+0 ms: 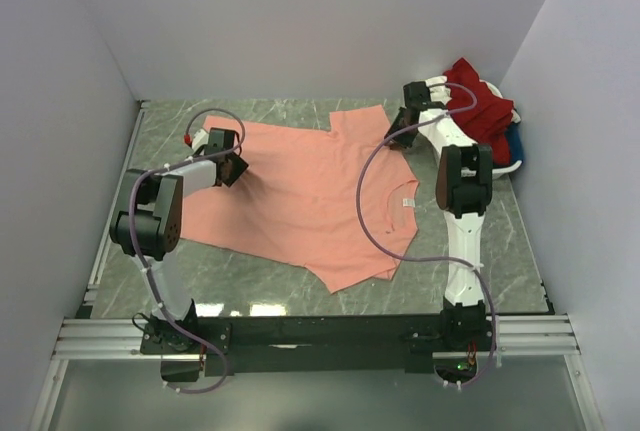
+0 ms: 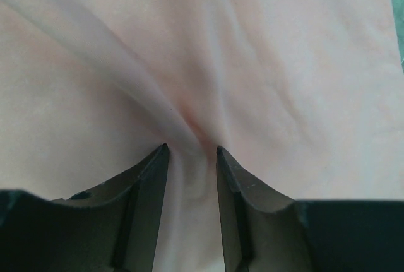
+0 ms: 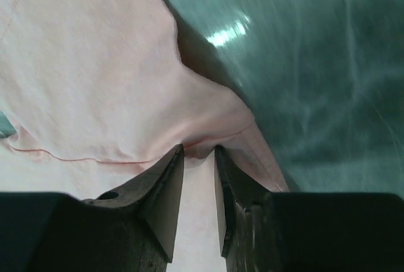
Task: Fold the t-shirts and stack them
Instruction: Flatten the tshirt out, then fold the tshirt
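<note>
A salmon-pink t-shirt lies spread flat on the green marbled table, its small white neck label toward the right. My left gripper is at the shirt's left end, and in the left wrist view its jaws are partly open around a raised fold of pink cloth. My right gripper is at the far right sleeve. In the right wrist view its jaws are slightly open over the stitched hem of the pink shirt. More t-shirts, dark red and blue, are piled at the far right.
The pile of shirts sits in a white basket in the far right corner, just behind the right arm. White walls enclose the table on the left, back and right. The arms' mounting rail runs along the near edge.
</note>
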